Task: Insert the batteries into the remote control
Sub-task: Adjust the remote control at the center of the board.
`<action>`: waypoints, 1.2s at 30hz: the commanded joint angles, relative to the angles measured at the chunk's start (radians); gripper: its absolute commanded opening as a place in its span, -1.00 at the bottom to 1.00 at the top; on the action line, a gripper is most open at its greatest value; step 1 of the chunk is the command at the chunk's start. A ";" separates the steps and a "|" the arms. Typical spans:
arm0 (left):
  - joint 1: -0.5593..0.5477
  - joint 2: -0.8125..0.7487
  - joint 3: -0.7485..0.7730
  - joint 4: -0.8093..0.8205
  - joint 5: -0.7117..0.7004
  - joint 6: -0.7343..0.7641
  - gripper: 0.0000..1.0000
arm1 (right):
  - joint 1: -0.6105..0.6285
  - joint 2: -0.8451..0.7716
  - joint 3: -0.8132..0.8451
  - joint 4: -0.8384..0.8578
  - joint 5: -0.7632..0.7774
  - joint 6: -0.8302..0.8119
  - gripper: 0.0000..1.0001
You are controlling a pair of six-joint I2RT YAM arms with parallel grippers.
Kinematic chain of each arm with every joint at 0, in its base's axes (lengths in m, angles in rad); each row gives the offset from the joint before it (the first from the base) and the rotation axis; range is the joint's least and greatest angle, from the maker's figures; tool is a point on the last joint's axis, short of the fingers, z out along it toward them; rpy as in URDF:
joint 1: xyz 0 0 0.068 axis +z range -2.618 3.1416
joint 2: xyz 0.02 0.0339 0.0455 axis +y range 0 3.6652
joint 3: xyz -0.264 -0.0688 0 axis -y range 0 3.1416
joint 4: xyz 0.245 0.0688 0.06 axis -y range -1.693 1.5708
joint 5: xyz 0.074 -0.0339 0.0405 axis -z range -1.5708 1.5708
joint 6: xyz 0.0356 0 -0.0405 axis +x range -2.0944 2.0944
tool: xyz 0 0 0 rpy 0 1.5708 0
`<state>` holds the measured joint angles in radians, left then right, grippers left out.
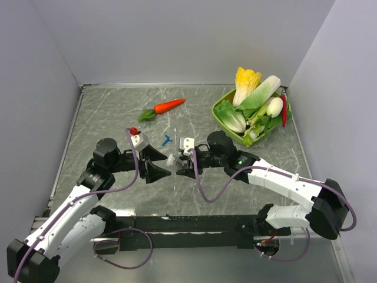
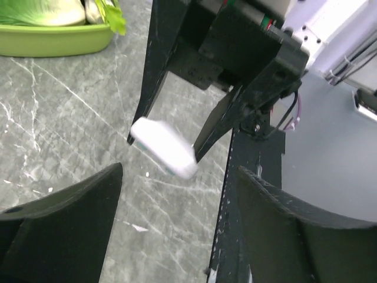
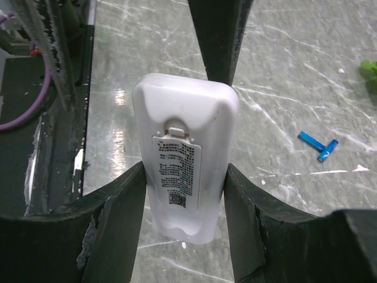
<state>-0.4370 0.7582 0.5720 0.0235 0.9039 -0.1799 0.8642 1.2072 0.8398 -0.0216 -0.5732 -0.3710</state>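
**Remote gripped, batteries not yet in**

The remote control (image 3: 185, 118) faces back-up near the middle of the table (image 3: 283, 59). Its battery cover (image 3: 177, 168) looks closed (so loading has hardly begun, I judge). Both batteries (image 3: 318, 145) lie on the table, well apart from it. The right gripper (image 3: 185, 174) clamps the remote's sides. The left gripper (image 2: 179, 177) is wide open and empty, just short of the remote.

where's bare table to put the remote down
Bare: the back-left stretch between the left wall and the carrot; the near middle just ahead of the black rail, though a cable loops there. Crowded: the centre, where both sets of jaws meet at the remote near the batteries, and the back right, filled by the basket.
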 commanded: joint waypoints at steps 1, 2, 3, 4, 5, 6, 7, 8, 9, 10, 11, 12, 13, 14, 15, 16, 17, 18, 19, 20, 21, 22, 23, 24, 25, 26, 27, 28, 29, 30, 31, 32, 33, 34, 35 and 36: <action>-0.019 -0.005 -0.009 0.108 -0.098 -0.117 0.41 | 0.015 0.005 0.056 0.046 0.062 0.029 -0.84; -0.020 -0.005 -0.020 0.128 -0.111 -0.139 0.35 | 0.021 0.002 0.048 0.058 0.076 0.035 -0.85; -0.022 -0.005 -0.026 0.139 -0.117 -0.160 0.26 | 0.024 0.002 0.045 0.063 0.107 0.041 -0.89; -0.025 -0.002 -0.032 0.148 -0.131 -0.197 0.23 | 0.028 0.000 0.041 0.069 0.124 0.047 -0.90; -0.028 0.000 -0.040 0.159 -0.134 -0.211 0.21 | 0.033 -0.001 0.035 0.074 0.142 0.055 -0.90; -0.034 0.001 -0.041 0.159 -0.141 -0.222 0.15 | 0.036 -0.003 0.032 0.084 0.157 0.064 -0.91; -0.037 0.004 -0.043 0.155 -0.154 -0.239 0.11 | 0.039 -0.006 0.028 0.087 0.168 0.067 -0.92; -0.042 0.006 -0.041 0.153 -0.170 -0.243 0.08 | 0.044 -0.008 0.024 0.094 0.176 0.072 -0.92; -0.049 0.012 -0.040 0.147 -0.178 -0.248 0.00 | 0.048 -0.008 0.021 0.100 0.182 0.075 -0.92; -0.052 0.013 -0.040 0.145 -0.190 -0.260 -0.03 | 0.052 -0.008 0.022 0.098 0.194 0.075 -0.92; -0.057 0.015 -0.038 0.148 -0.207 -0.266 -0.05 | 0.055 -0.005 0.022 0.097 0.203 0.075 -0.92; -0.063 0.018 -0.037 0.148 -0.220 -0.271 -0.14 | 0.059 -0.005 0.024 0.095 0.213 0.073 -0.92; -0.065 0.020 -0.037 0.150 -0.232 -0.286 -0.17 | 0.064 -0.003 0.025 0.088 0.217 0.069 -0.92; -0.068 0.020 -0.038 0.157 -0.241 -0.293 -0.20 | 0.067 0.002 0.027 0.084 0.232 0.066 -0.92; -0.071 0.021 -0.038 0.164 -0.250 -0.300 -0.27 | 0.071 0.003 0.025 0.083 0.243 0.063 -0.92; -0.074 0.023 -0.040 0.173 -0.257 -0.317 -0.29 | 0.082 0.005 0.024 0.083 0.249 0.058 -0.92; -0.075 0.032 -0.040 0.176 -0.257 -0.320 -0.30 | 0.085 0.006 0.025 0.081 0.268 0.057 -0.92; -0.080 0.035 -0.040 0.174 -0.263 -0.322 -0.32 | 0.090 0.006 0.025 0.080 0.275 0.053 -0.92; -0.083 0.038 -0.037 0.162 -0.267 -0.320 -0.33 | 0.097 0.009 0.025 0.080 0.285 0.056 -0.92; -0.086 0.043 -0.034 0.155 -0.272 -0.317 -0.33 | 0.101 0.011 0.025 0.083 0.297 0.058 -0.92; -0.092 0.044 -0.032 0.150 -0.284 -0.316 -0.39 | 0.104 0.011 0.022 0.084 0.302 0.061 -0.92; -0.095 0.043 -0.032 0.139 -0.296 -0.311 -0.43 | 0.107 0.011 0.024 0.086 0.308 0.060 -0.92; -0.097 0.038 -0.034 0.139 -0.307 -0.313 -0.47 | 0.114 0.011 0.021 0.089 0.312 0.060 -0.92; -0.097 0.035 -0.035 0.141 -0.312 -0.314 -0.59 | 0.119 0.011 0.021 0.089 0.320 0.057 -0.92; -0.098 0.032 -0.037 0.138 -0.328 -0.317 -0.66 | 0.121 0.017 0.022 0.088 0.322 0.057 -0.92; -0.098 0.027 -0.038 0.142 -0.336 -0.322 -0.73 | 0.124 0.021 0.022 0.083 0.325 0.057 -0.91; -0.098 0.023 -0.040 0.144 -0.339 -0.323 -0.87 | 0.125 0.025 0.022 0.084 0.328 0.061 -0.90; -0.098 0.023 -0.040 0.144 -0.358 -0.332 -0.96 | 0.125 0.029 0.021 0.087 0.329 0.066 -0.87; -0.100 0.017 -0.049 0.145 -0.370 -0.337 -0.98 | 0.124 0.029 0.010 0.103 0.331 0.070 -0.86; -0.100 0.016 -0.055 0.147 -0.378 -0.345 -0.98 | 0.124 0.034 0.002 0.110 0.334 0.082 -0.81; -0.100 0.013 -0.061 0.150 -0.397 -0.351 -0.98 | 0.124 0.041 -0.010 0.120 0.340 0.090 -0.76; -0.100 0.009 -0.079 0.159 -0.411 -0.358 -0.98 | 0.124 0.048 -0.018 0.129 0.345 0.099 -0.69; -0.103 0.006 -0.093 0.165 -0.425 -0.374 -0.98 | 0.125 0.052 -0.025 0.144 0.348 0.112 -0.51; -0.103 0.004 -0.122 0.174 -0.451 -0.380 -0.98 | 0.124 0.067 -0.036 0.149 0.352 0.119 -0.43; -0.106 0.001 -0.138 0.179 -0.471 -0.388 -0.98 | 0.125 0.075 -0.042 0.155 0.361 0.145 -0.38; -0.108 -0.002 -0.153 0.196 -0.491 -0.403 -0.98 | 0.121 0.083 -0.050 0.178 0.374 0.161 -0.29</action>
<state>-0.5350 0.7689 0.4709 0.1501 0.5220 -0.5129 0.9676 1.2579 0.8188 0.0570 -0.2115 -0.2672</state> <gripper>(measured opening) 0.273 0.577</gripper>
